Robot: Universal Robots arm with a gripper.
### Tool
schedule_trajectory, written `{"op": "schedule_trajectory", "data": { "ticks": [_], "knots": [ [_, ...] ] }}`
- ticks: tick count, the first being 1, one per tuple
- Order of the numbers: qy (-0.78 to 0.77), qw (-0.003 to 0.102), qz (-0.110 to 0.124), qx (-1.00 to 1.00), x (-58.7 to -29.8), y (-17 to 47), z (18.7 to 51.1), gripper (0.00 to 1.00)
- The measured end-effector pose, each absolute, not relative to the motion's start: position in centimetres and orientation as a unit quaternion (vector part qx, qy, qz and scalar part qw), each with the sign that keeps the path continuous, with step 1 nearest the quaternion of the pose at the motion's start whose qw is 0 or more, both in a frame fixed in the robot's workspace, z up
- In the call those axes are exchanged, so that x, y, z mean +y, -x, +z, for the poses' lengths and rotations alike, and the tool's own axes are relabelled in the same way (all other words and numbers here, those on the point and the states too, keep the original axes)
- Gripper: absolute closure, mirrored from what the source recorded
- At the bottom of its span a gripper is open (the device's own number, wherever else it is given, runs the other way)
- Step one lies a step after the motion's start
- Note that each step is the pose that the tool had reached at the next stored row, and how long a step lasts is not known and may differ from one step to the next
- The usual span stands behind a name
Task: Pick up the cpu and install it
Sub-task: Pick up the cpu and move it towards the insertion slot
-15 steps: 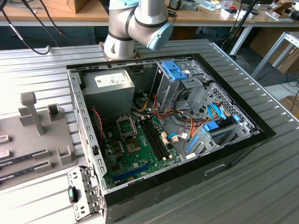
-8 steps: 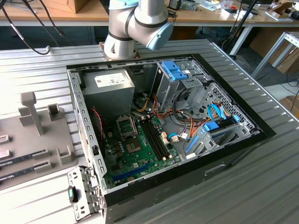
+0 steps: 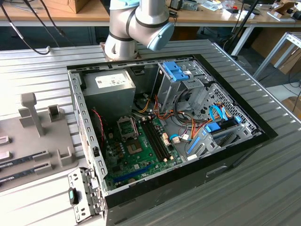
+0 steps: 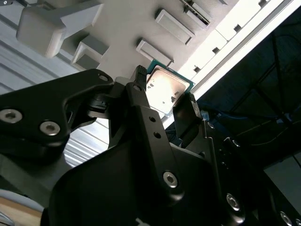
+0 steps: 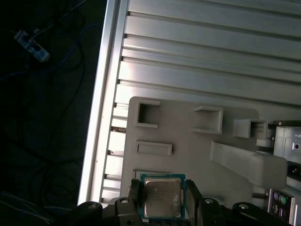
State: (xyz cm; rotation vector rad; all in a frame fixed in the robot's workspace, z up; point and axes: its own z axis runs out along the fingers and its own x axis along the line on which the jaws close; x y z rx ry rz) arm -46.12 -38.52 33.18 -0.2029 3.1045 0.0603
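The open computer case lies with its board socket unfilled, so I judge installation outstanding. Over the grey tray, the gripper has its fingers clamped on opposite edges of the cpu, which appears lifted clear. I judge pickup done.

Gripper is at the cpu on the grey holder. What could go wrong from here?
1. The gripper straddles the cpu near the edge of the grey holder, beside the edge of the table; a slip might send it off the table.
2. In the exterior view, wire bundles run close to the socket in the case; the gripper could snag them there.
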Motion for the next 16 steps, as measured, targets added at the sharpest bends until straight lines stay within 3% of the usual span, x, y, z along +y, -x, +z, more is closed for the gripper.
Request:
{"op": "schedule_trajectory", "data": {
  "ticks": [16],
  "knots": [
    [0.065,0.015,0.019,0.998,-38.5,46.1,34.5,0.53]
  ]
}}
